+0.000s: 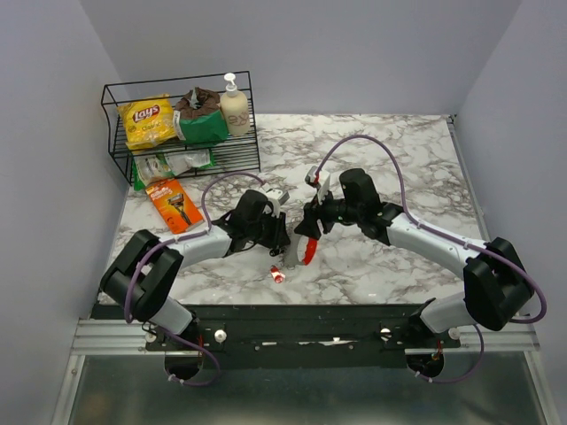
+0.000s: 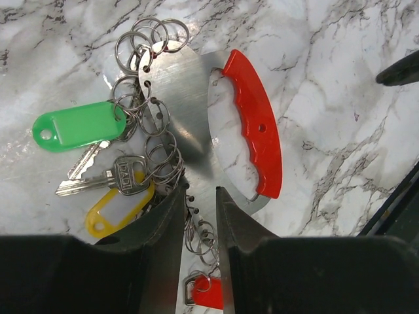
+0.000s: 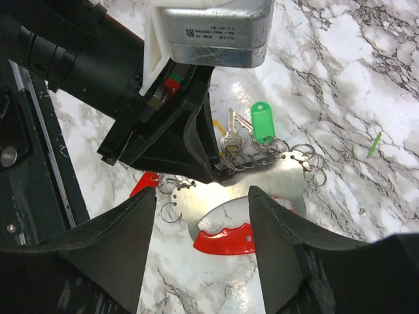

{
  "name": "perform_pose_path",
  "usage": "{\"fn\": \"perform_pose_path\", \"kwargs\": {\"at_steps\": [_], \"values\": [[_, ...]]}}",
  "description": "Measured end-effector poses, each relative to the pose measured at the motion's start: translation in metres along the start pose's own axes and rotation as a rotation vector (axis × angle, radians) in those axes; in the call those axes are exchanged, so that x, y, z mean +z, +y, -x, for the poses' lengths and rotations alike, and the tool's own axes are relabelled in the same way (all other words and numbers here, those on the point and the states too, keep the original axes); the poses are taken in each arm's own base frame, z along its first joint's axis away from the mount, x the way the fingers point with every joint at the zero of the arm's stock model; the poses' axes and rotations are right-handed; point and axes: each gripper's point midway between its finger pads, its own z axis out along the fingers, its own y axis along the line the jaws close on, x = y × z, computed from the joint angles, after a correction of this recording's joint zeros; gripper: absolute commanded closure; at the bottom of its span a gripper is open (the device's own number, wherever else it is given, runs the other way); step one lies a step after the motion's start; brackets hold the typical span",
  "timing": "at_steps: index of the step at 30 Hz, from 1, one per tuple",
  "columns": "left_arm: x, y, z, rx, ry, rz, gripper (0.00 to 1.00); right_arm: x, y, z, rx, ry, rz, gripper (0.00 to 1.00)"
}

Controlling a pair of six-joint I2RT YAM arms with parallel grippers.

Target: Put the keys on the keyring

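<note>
The keyring is a flat silvery plate [image 2: 177, 98] with a red curved handle [image 2: 255, 124] and several small metal rings along its edge. It lies on the marble table and also shows in the right wrist view [image 3: 262, 186]. Keys with a green head [image 2: 78, 125], a yellow head [image 2: 118, 209] and a red head [image 2: 209, 292] lie at the rings, as does a bare silver key [image 2: 105, 180]. My left gripper [image 2: 200, 216] is slightly open just over the plate's ringed edge. My right gripper [image 3: 203, 242] is open, hovering over the red handle [image 3: 226, 239].
A black wire basket [image 1: 120, 159] at the back left holds a Lays bag [image 1: 148, 119], a green bag and a soap bottle [image 1: 234, 106]. An orange razor pack [image 1: 174, 204] lies in front of it. The two grippers are close together [image 1: 292, 235].
</note>
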Motion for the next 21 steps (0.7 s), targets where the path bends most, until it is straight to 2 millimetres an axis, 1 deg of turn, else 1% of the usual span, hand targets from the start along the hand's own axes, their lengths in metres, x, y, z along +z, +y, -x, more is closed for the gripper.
{"fn": "perform_pose_path", "kwargs": {"at_steps": [4,9,13,16,21], "values": [[0.003,0.003,-0.005,-0.006,0.017,0.005,0.59,0.000,-0.001,0.000,0.001,-0.001,-0.002,0.33],[0.003,0.003,-0.003,-0.004,0.009,0.005,0.56,-0.001,-0.002,0.001,0.003,-0.003,-0.005,0.34],[-0.004,0.000,-0.002,0.004,-0.014,0.000,0.56,-0.001,-0.003,0.001,0.003,-0.003,-0.006,0.34],[-0.010,-0.003,0.003,0.012,-0.039,-0.002,0.58,-0.001,-0.003,0.001,0.003,-0.003,-0.006,0.33],[-0.011,-0.001,0.005,0.013,-0.044,0.007,0.61,-0.001,-0.003,0.001,0.003,-0.003,-0.006,0.33]]}}
